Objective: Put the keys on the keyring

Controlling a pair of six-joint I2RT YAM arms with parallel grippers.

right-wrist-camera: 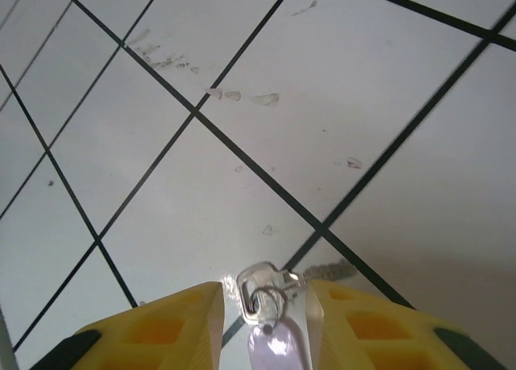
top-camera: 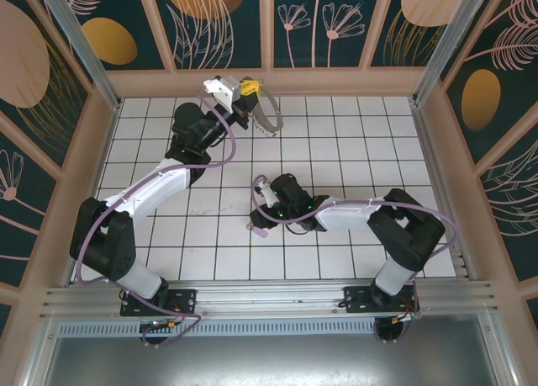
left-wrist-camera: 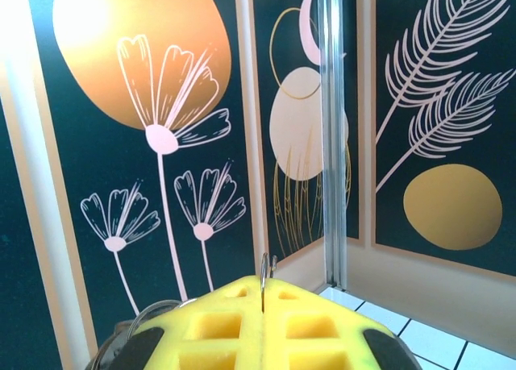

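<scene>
My left gripper is raised at the far wall, above the back tiles, shut on the keyring, with a broad grey loop that curves down to its right. In the left wrist view the ring's wire pokes up from the seam between the closed yellow pads. My right gripper is low over the middle tiles. Its yellow fingers stand on either side of the silver key, with a gap on each side. The key lies flat on the table, and a small loop ties a pale lilac tag to it.
White tiles with dark grout lines cover the table. Patterned walls close in the back and sides, with an aluminium post in the corner near the left gripper. Open tiles lie to the right and to the front left.
</scene>
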